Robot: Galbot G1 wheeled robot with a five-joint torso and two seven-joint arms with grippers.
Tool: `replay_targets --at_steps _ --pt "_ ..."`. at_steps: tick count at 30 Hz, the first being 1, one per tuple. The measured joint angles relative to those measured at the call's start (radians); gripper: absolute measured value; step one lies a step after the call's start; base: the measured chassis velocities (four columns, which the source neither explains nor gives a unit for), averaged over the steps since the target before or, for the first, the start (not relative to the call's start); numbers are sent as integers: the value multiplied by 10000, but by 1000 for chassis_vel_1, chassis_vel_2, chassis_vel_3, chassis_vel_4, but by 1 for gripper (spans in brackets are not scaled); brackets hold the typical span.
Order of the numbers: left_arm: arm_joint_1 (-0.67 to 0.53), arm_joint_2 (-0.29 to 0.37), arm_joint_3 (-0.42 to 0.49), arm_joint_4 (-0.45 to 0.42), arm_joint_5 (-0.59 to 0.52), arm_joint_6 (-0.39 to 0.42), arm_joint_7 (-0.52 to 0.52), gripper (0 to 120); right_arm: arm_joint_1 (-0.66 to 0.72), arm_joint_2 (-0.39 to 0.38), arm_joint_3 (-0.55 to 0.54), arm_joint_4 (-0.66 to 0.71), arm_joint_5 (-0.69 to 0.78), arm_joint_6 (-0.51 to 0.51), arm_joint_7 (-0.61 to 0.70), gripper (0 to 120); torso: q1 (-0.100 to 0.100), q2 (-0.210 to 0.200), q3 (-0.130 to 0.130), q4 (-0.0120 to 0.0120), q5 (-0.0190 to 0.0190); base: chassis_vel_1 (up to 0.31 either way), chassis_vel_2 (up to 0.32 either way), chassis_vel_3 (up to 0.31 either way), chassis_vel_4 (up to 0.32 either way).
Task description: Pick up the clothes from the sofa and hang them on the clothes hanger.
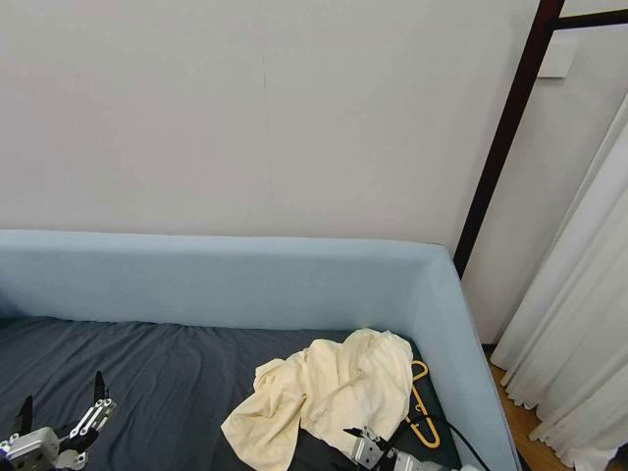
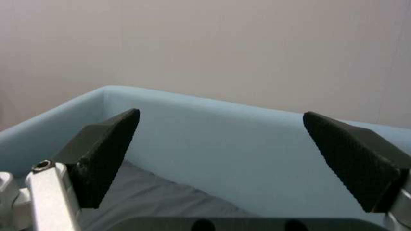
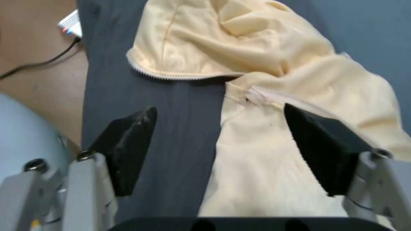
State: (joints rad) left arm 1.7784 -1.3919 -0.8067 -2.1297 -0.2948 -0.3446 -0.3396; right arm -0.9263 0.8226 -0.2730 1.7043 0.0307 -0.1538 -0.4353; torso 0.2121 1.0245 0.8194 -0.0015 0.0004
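Note:
A pale yellow garment (image 1: 329, 392) lies crumpled on the dark seat of the light blue sofa (image 1: 226, 280), toward its right end. A yellow hanger (image 1: 422, 400) pokes out from under the garment's right edge. My right gripper (image 1: 376, 451) hovers at the garment's near edge; in the right wrist view it is open (image 3: 222, 149) just above the cloth (image 3: 282, 86), one finger (image 3: 128, 144) over the bare seat. My left gripper (image 1: 61, 394) stands open over the seat's left part, pointing at the backrest (image 2: 224, 144), with nothing between its fingers.
A dark clothes-rack pole (image 1: 505, 128) rises behind the sofa's right armrest (image 1: 461, 353). White curtains (image 1: 579, 324) hang at the far right. Wooden floor (image 3: 38, 72) with a cable and a small white device (image 3: 70, 21) lies beside the sofa.

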Motion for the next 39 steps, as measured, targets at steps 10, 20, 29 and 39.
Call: replay_targets --at_steps 10,20,29,39 --pt "29 51 -207 -43 8 154 0 100 2267 2005 -14 -3367 -1708 2299 -2759 100 0 -1 1 1 -5 0 0 0 0" --pt "103 -151 -379 -188 92 229 -20 100 3833 3913 290 -6203 -3493 2880 -4761 100 0 -1 0 -1 -7 0 0 0 0" --pt "46 -388 -286 -211 186 229 -36 100 4253 4695 696 -7573 -4603 3207 -5654 90 0 -1 0 0 -5 0 0 0 0" --pt "-105 -343 -195 -92 182 237 -64 100 4233 4592 965 -7475 -4930 3372 -6251 50 0 -1 -1 -1 -5 0 0 0 0"
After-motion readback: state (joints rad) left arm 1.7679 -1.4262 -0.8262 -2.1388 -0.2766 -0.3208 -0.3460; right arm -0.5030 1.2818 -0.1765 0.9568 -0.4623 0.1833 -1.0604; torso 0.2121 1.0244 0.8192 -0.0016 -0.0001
